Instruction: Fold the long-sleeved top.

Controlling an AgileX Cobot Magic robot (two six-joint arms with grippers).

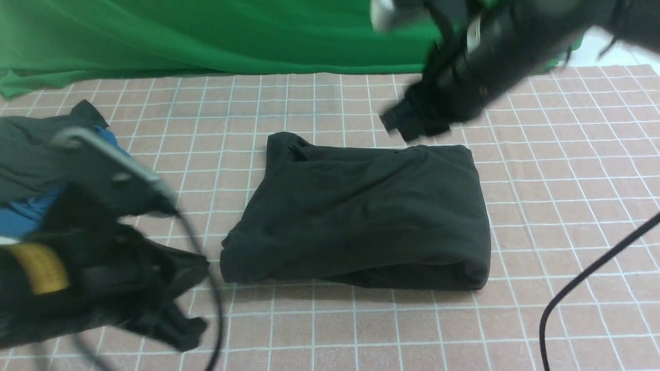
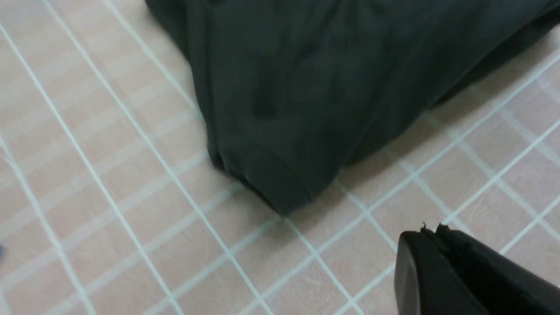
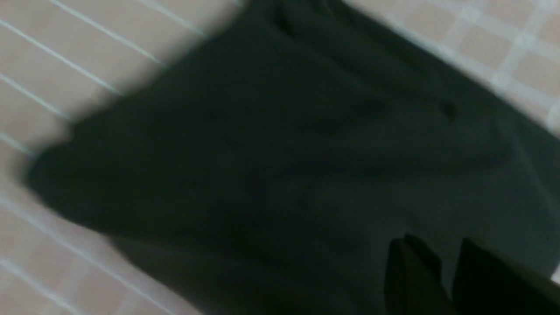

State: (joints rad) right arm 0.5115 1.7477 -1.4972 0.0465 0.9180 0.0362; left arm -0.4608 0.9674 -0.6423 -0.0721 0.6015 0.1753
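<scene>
The long-sleeved top (image 1: pixel 361 216) lies folded into a thick black rectangle in the middle of the checked cloth. My left gripper (image 1: pixel 185 330) hovers well above the table off the top's near left corner, apart from the fabric. In the left wrist view its jaws (image 2: pixel 431 229) are pressed together with nothing between them, and that corner of the top (image 2: pixel 297 87) lies just beyond. My right gripper (image 1: pixel 412 126) is blurred above the top's far right edge. The right wrist view shows a narrow empty gap between its fingers (image 3: pixel 437 245), which hang over the black fabric (image 3: pixel 284 153).
A dark grey-green garment (image 1: pixel 31 149) and a blue one (image 1: pixel 20 216) lie heaped at the left edge, behind my left arm. A green backdrop (image 1: pixel 206 36) hangs along the far side. A black cable (image 1: pixel 593 273) crosses the cloth at the right.
</scene>
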